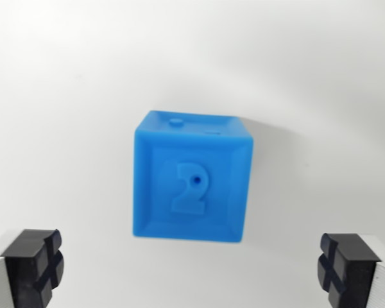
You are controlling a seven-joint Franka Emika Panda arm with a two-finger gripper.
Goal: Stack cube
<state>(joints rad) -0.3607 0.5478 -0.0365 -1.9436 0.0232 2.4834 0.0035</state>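
Note:
A blue cube (191, 181) with a raised numeral 2 on its near face rests on a white surface in the middle of the wrist view. My gripper (189, 268) is open, its two black-padded fingertips (33, 266) showing at the lower left and lower right corners. The cube lies between and beyond the fingertips, touching neither. Nothing is held between the pads. No second cube is in view.
The white tabletop (64, 96) fills the whole view around the cube. A soft shadow falls to the cube's right.

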